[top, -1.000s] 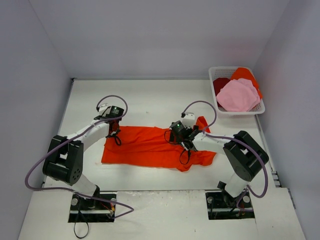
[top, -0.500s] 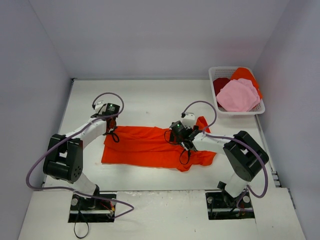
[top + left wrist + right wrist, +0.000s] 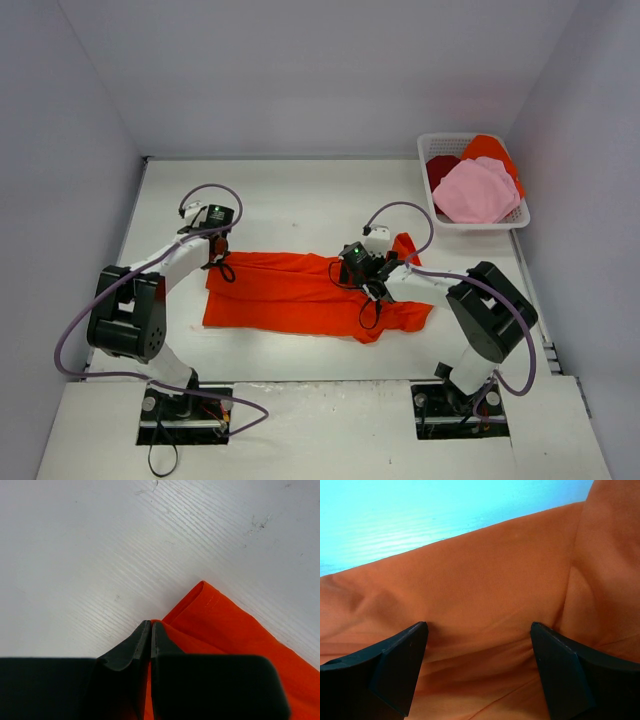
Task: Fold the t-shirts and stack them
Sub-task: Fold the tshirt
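Observation:
A large bright orange-red t-shirt [image 3: 300, 292] lies spread across the middle of the table. My left gripper [image 3: 216, 260] is shut on its far left corner, with cloth pinched between the closed jaws in the left wrist view [image 3: 150, 623]. The hemmed corner [image 3: 210, 600] lies just right of the fingertips. My right gripper [image 3: 362, 276] is open and pressed down on the shirt's right part; in the right wrist view [image 3: 477, 630] the cloth bunches in folds between the wide-apart fingers. A pink shirt [image 3: 474, 192], a dark red one [image 3: 440, 168] and another orange one [image 3: 492, 150] lie in the basket.
The white lattice basket [image 3: 523, 214] stands at the back right corner. White walls close in the table on three sides. Bare white table [image 3: 300, 205] lies behind the shirt, and both arm bases sit at the near edge.
My left gripper has moved left and a little back with the shirt's corner, pulling the left edge outwards. The right gripper has stayed in place on the cloth.

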`<control>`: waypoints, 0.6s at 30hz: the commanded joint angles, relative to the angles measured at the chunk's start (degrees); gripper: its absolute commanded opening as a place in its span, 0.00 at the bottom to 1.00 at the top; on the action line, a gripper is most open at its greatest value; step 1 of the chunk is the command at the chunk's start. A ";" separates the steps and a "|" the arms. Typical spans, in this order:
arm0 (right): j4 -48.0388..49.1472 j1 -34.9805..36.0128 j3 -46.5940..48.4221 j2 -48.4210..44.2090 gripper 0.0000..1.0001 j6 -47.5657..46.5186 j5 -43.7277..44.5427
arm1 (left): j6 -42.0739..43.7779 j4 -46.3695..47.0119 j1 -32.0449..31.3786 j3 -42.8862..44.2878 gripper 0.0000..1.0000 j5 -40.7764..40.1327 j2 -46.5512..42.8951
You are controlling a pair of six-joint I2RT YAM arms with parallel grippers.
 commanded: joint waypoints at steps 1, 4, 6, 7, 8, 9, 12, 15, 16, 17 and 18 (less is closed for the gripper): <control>-3.75 0.05 0.38 -1.00 0.81 1.06 2.14 | 0.77 1.54 1.19 2.20 0.00 -2.05 -1.57; -3.84 0.05 0.29 -1.09 0.81 1.15 2.06 | 0.77 1.28 1.37 1.76 0.00 -2.67 -1.74; -3.93 0.05 0.20 -1.18 0.81 1.15 2.14 | 0.77 1.37 1.46 1.59 0.00 -2.32 -1.83; -3.93 0.14 0.12 -1.26 0.81 1.15 2.06 | 0.77 1.37 1.37 1.50 0.00 -1.88 -1.92; -3.93 0.05 0.03 -1.44 0.81 1.23 1.97 | 0.68 1.37 1.37 1.41 0.00 -1.70 -2.01; -3.93 0.05 0.12 -1.53 0.81 1.24 1.97 | 0.68 1.37 1.37 1.32 0.00 -1.53 -2.27; -4.02 0.14 -0.06 -2.14 0.81 1.32 1.79 | 0.50 1.45 1.37 1.06 0.14 -0.91 -3.32; -4.28 0.14 -0.32 -3.02 0.81 1.32 1.97 | 0.42 1.19 1.37 1.14 0.61 -0.74 -4.38; -4.28 0.14 -0.41 -3.46 0.81 1.32 1.97 | 0.42 0.84 1.37 1.32 0.68 -0.65 -4.82; -4.28 0.23 -0.41 -3.64 0.81 1.32 1.88 | 0.33 0.75 1.37 1.50 0.72 -0.47 -5.17; -4.28 0.14 -0.32 -3.90 0.82 1.41 1.79 | 0.33 0.84 1.29 1.58 0.78 -0.21 -5.35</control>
